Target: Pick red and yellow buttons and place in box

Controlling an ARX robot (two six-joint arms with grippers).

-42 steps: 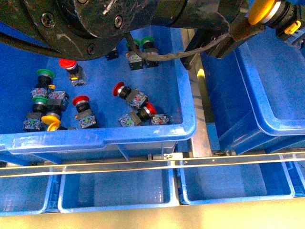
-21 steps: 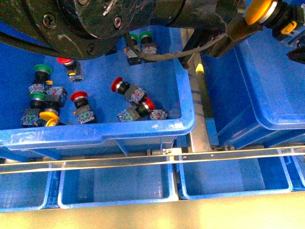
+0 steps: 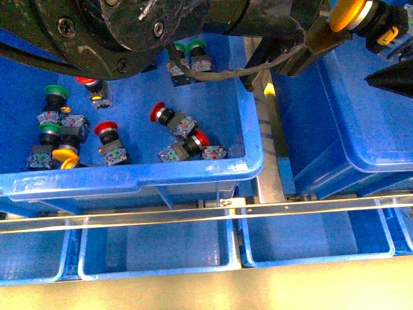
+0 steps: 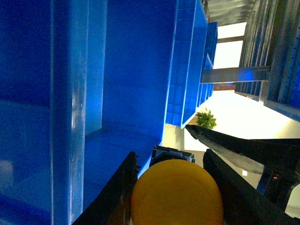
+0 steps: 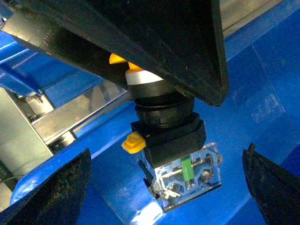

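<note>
Currently the left gripper [image 4: 176,194] is clamped on a yellow button [image 5: 171,136] at its cap and collar, holding it over the box [image 3: 381,173]. The button looks light and rigid. Its glossy dome would likely slip, so the black body under the cap seems the surer hold, and the clear contact block looks like the fragile end. The right gripper [image 5: 167,154] stands spread wide and empty, close by the button

A pale metal rack [image 3: 270,174] carries the deep box [image 3: 387,169] below the left fingers [image 4: 117,192], the other big bin [image 3: 161,177] beside it to their left, and a row of shallower bins [image 3: 155,274] lower down in front.
</note>
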